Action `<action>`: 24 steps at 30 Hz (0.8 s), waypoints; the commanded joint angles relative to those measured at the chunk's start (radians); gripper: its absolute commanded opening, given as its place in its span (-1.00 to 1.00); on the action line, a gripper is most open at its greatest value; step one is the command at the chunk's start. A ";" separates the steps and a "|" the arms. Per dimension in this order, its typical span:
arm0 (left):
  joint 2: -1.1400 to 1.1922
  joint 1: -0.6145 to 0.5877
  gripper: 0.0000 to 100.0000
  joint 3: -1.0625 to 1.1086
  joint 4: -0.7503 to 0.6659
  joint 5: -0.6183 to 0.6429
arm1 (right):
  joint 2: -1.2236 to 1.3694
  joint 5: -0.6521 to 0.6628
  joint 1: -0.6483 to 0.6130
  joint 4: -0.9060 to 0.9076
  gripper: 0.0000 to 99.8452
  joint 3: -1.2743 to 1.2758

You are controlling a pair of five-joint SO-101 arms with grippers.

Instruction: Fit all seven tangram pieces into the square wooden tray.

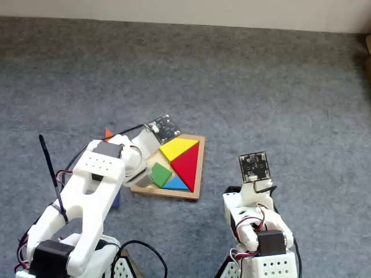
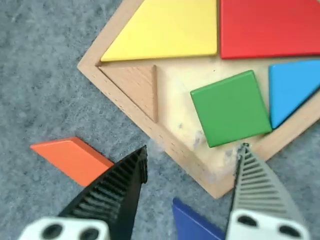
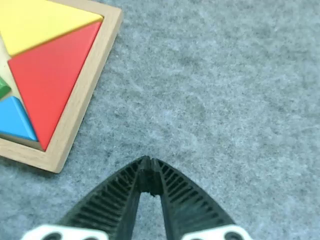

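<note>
Two arms at work on a grey carpet [image 1: 261, 75]: we see the square wooden tray [image 3: 77, 97] lying between them, nearer the left arm, whose wrist hangs over the tray's near corner in the high view. Five pieces sit inside the tray. The large yellow triangle [image 2: 165, 30] and the large red triangle [image 2: 270, 27] lie side by side with their edges touching. A small triangle of bare wood [image 2: 137, 87] is tucked into the corner just under the yellow one. The green square [image 2: 231, 107] rests askew on the tray floor, touching the light blue triangle [image 2: 292, 90] beside it, with bare floor showing around it. Two pieces lie outside on the carpet – an orange parallelogram [image 2: 72, 157] just off the tray's rim, and a dark blue piece [image 2: 195, 225] near the same corner, partly cut off at the frame's edge. The left gripper [image 2: 193, 152] hovers over that corner with its fingers spread wide, one tip above the carpet beside the orange piece and the other above the rim near the green square – we see nothing in its grasp. The right gripper [image 3: 150, 167] hangs over bare carpet, apart from the tray's red-triangle side, its two fingers pressed together at the tips and holding nothing
</note>
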 commanded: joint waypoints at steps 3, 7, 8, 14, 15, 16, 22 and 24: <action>-0.033 -0.044 -0.43 -0.001 -0.087 -0.008 | -0.010 -0.005 0.021 0.007 -0.99 0.107; -0.033 -0.002 -0.43 0.058 -0.150 -0.008 | -0.010 -0.005 0.021 0.007 -0.99 0.107; -0.033 0.012 -0.43 0.077 -0.173 -0.008 | -0.010 -0.005 0.021 0.007 -0.99 0.107; -0.033 0.093 -0.43 0.127 -0.221 -0.005 | -0.010 -0.005 0.021 0.007 -0.99 0.107; -0.033 0.101 -0.43 0.127 -0.221 0.008 | -0.010 -0.005 0.021 0.007 -0.99 0.107; -0.033 0.105 -0.43 0.124 -0.221 0.023 | -0.010 -0.005 0.021 0.007 -0.99 0.107; -0.044 0.090 -0.43 0.074 -0.215 0.043 | -0.010 -0.005 0.021 0.007 -0.99 0.107; -0.044 0.053 -0.43 0.036 -0.204 0.044 | -0.010 -0.005 0.021 0.007 -0.99 0.107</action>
